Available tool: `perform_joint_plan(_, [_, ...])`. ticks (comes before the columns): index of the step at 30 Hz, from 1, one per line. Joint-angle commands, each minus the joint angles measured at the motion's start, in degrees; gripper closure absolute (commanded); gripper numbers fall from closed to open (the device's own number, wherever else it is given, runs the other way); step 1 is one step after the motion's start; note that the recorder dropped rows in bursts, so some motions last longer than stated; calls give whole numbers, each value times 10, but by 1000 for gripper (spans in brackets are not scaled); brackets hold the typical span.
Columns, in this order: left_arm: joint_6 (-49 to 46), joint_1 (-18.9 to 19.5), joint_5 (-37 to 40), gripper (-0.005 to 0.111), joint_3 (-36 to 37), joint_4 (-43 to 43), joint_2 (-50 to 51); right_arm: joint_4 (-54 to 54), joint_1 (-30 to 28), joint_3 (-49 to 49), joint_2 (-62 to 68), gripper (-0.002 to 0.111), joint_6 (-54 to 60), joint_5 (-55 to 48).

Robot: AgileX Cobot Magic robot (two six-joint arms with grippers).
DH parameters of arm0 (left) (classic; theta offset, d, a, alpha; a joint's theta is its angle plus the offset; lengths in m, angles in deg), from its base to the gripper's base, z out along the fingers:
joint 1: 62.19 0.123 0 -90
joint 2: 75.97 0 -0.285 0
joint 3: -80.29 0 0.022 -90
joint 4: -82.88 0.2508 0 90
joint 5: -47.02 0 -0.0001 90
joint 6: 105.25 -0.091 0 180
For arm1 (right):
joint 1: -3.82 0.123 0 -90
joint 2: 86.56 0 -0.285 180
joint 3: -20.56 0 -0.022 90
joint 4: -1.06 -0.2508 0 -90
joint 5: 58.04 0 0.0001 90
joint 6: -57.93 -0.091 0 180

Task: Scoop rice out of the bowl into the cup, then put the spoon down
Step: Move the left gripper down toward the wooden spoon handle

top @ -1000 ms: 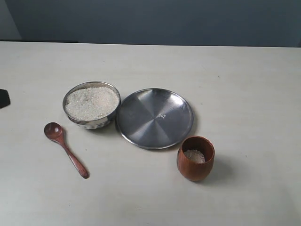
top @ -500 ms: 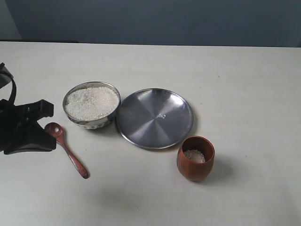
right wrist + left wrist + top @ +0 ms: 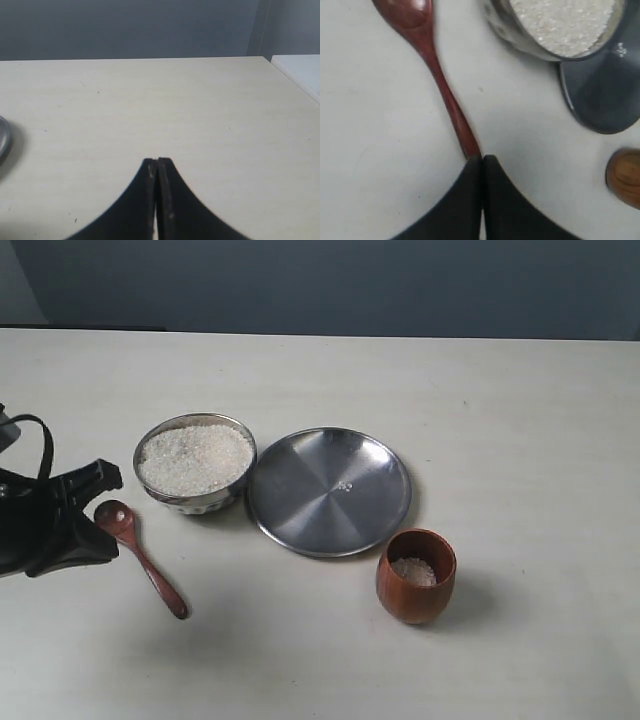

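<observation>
While the left gripper (image 3: pixel 481 160) hangs, jaws together, spoon (image 3: pixel 445 95) handle just ahead of its tips (not held), pickup seems next: part jaws, straddle handle.

Spoon (image 3: pixel 442 85) head cropped by left wrist view edge; handle tip hidden behind left gripper (image 3: pixel 481 159). Bowl (image 3: pixel 506 26), plate (image 3: pixel 600 95), cup (image 3: pixel 626 176) cut off there; cup blurred. Specks (image 3: pixel 345 485) on plate too small to be identified.

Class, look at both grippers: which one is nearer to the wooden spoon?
Left. The left gripper hangs right beside the spoon, its closed tips lining up with the handle's end. The right gripper sits over bare table, with no spoon in its view.
</observation>
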Motion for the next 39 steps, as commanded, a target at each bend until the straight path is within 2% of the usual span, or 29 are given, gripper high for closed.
perform_joint_plan(1, [-53, 0, -32, 106, 8, -51, 41, 0, -3, -2, -3, 108, 4, 2])
perform_joint_plan(8, [-186, 0, -44, 105, 8, -144, 94, 0, -3, -2, -3, 108, 4, 2])
perform_joint_plan(10, [-190, 0, -44, 97, 8, -150, 113, 0, -3, -2, -3, 108, 4, 2])
perform_joint_plan(13, [-190, 0, -40, 75, 8, -150, 134, 0, -3, -2, -3, 108, 4, 2])
perform_joint_plan(15, [-191, 0, -44, 64, 8, -157, 146, 0, -3, -2, -3, 108, 4, 2])
perform_joint_plan(17, [-191, 0, -47, 60, 8, -164, 154, 0, -3, -2, -3, 108, 4, 2])
perform_joint_plan(29, [-191, -3, -67, 61, -3, -224, 162, 0, -3, -2, -3, 108, 4, 2])
perform_joint_plan(36, [-191, -69, -62, 69, -31, -233, 162, 0, -3, -2, -3, 108, 4, 2])
perform_joint_plan(39, [-191, -100, -73, 80, -37, -240, 162, 0, -3, -2, -3, 108, 4, 2])
